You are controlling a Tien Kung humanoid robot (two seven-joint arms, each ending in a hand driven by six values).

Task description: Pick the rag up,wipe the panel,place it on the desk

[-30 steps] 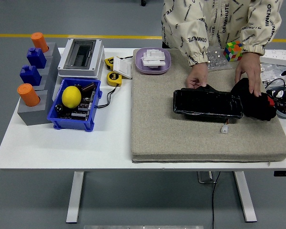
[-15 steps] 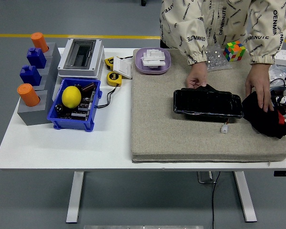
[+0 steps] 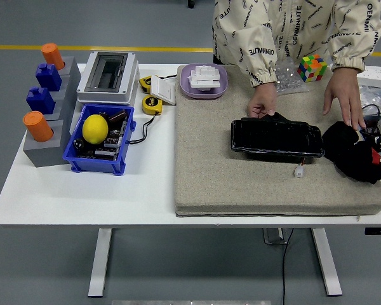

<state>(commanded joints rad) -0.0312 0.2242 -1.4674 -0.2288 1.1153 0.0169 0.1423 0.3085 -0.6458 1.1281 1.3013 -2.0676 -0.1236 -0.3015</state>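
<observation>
Black cloth, the rag [image 3: 354,152], lies bunched near the mat's [image 3: 241,184] right edge, just beside the right end of the panel [image 3: 277,138], which sits lengthwise in the mat's middle with a small white plug [image 3: 299,171] on its near side. Neither robot hand is in view, so I cannot tell how either is set. The work here is being done by a person at the tabletop's [image 3: 82,197] far side. One hand [image 3: 263,102] rests on the panel's far edge, steadying it; the other hand [image 3: 347,98] sits at the rag's far side, fingertips touching or just over it.

Judging by how things lie, the step is setting the rag down after the wipe. To do it well, the rag should be left clear of the panel and of the cables at the right edge, flat enough to be picked up again, and the hand lifted straight off so the cloth is not dragged.

Against the earlier frames, the rag has slid rightward off the panel's right end to the mat's edge, and the hand that pressed it has drawn back toward the far side. The steadying hand and panel are unchanged. At the left, the blue bin [image 3: 100,141] with its lemon [image 3: 95,128] stands as before.
</observation>
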